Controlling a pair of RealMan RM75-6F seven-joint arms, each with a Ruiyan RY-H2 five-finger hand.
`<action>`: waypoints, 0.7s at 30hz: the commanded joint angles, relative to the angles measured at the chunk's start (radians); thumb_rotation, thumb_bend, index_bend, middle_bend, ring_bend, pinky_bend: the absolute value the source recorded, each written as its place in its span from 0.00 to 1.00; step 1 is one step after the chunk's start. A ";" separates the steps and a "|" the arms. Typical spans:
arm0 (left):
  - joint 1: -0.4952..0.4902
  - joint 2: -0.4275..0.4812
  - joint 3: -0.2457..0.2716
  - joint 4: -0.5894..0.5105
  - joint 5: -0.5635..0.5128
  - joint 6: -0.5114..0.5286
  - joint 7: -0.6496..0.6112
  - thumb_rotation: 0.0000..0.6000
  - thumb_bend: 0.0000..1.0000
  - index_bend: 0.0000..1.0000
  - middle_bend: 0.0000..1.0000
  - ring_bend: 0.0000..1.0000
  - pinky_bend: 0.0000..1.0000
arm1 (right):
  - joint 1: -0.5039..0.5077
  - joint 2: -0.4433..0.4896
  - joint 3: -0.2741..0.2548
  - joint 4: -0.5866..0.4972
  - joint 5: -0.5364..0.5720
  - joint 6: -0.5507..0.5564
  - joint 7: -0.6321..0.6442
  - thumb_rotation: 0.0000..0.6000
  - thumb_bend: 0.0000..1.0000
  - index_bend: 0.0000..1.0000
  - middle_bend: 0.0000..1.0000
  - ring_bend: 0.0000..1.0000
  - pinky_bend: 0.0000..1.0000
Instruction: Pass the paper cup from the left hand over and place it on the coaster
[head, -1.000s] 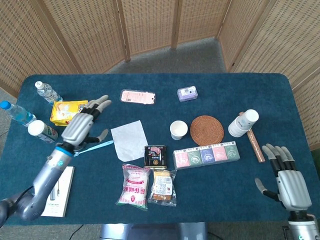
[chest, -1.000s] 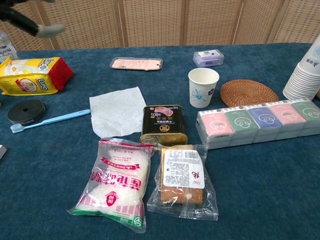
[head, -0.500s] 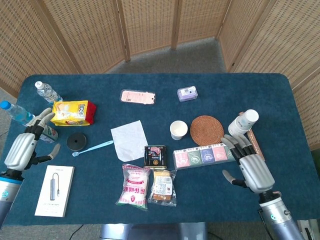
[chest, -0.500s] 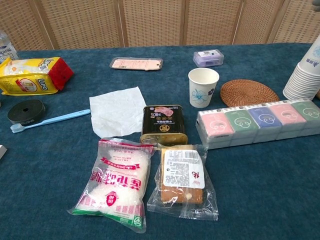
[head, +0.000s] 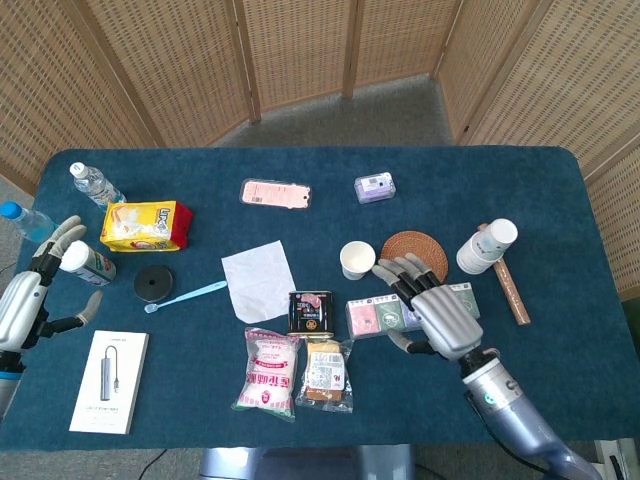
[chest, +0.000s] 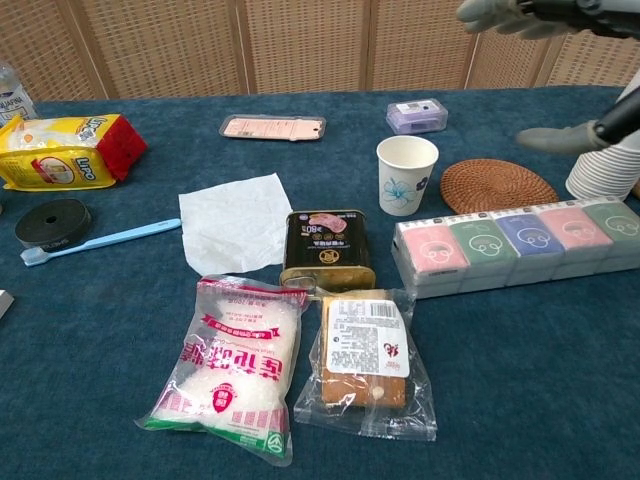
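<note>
Table (head: 560, 340): dark blue cloth, crowded with small goods. Screens of woven cane behind.

Right arm has swung inward over the last second. It was at the near right edge, hand over bare cloth; now the right hand (head: 432, 305) hangs above the row of tissue packs (head: 400, 312), fingers spread, palm down, holding nothing. Fingertips point toward the cup and mat. In the chest view only its fingertips show at the top right corner.

Left arm has gone the other way. A second ago it reached out over the table near the yellow snack bag (head: 146, 224); now the left hand (head: 25, 300) sits back at the far left edge beside the bottles (head: 88, 263), fingers apart, empty.

Stack of spare cups (head: 487, 245) stands upright at the right, untouched.

Coaster (head: 414, 259): round woven mat, bare, right hand's fingertips partly over its near edge in the head view.

Paper cup (head: 357, 259): upright on the cloth, just left of the coaster, apart from it. No hand touches it.

Reading: the left hand has withdrawn without the cup and the right is closing on it. Looks as if the right hand is heading to take the cup directly; placement on the mat not yet done.
</note>
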 joint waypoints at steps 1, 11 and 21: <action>0.004 0.020 -0.007 -0.016 0.017 -0.001 -0.024 1.00 0.46 0.00 0.00 0.00 0.00 | 0.040 -0.032 0.020 0.014 0.041 -0.030 -0.033 1.00 0.36 0.00 0.00 0.00 0.00; 0.029 0.050 0.001 -0.037 0.046 0.002 -0.020 1.00 0.46 0.00 0.00 0.00 0.00 | 0.156 -0.167 0.048 0.104 0.196 -0.080 -0.153 1.00 0.36 0.00 0.00 0.00 0.00; 0.048 0.075 0.039 -0.062 0.094 -0.027 0.009 1.00 0.46 0.00 0.00 0.00 0.00 | 0.267 -0.301 0.067 0.275 0.349 -0.105 -0.265 1.00 0.36 0.00 0.00 0.00 0.00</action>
